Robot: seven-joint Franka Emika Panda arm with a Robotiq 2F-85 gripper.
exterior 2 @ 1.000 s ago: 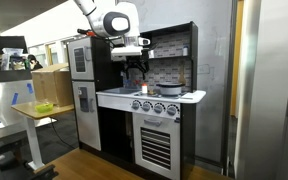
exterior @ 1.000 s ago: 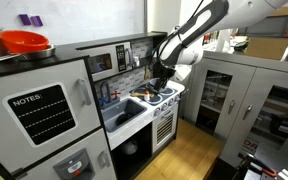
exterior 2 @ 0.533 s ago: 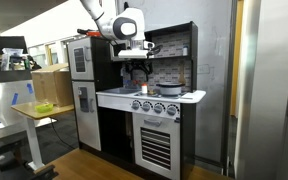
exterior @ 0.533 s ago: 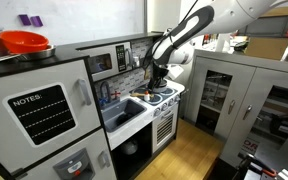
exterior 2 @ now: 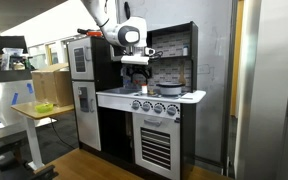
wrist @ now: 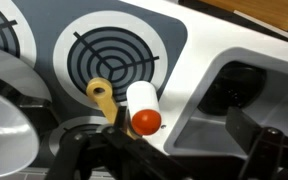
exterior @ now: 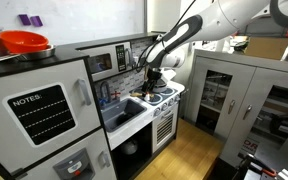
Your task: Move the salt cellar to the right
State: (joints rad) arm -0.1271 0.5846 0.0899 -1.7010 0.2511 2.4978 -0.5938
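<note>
In the wrist view the salt cellar [wrist: 141, 104], a white cylinder with a red cap, stands upright on the white stove top at the edge of a grey burner [wrist: 117, 52]. A tan wooden utensil [wrist: 101, 97] lies beside it. My gripper [wrist: 179, 156] is open, with its dark fingers at the bottom of that view, one on each side. The cellar stands just beyond the jaws, nearer the left finger [wrist: 89, 158], and is not gripped. In both exterior views the gripper [exterior: 152, 78] [exterior 2: 135, 72] hangs over the toy kitchen's stove.
A silver pot [wrist: 4, 125] sits at the wrist view's left edge. A dark sink basin [wrist: 246, 92] lies right of the cellar. The toy kitchen [exterior 2: 149, 120] has an oven below, a fridge [exterior: 44, 120], and a red bowl [exterior: 24, 42] on top.
The arm has swung over the stove, towards the left in an exterior view, and the gripper now hangs a little lower above the burners.
</note>
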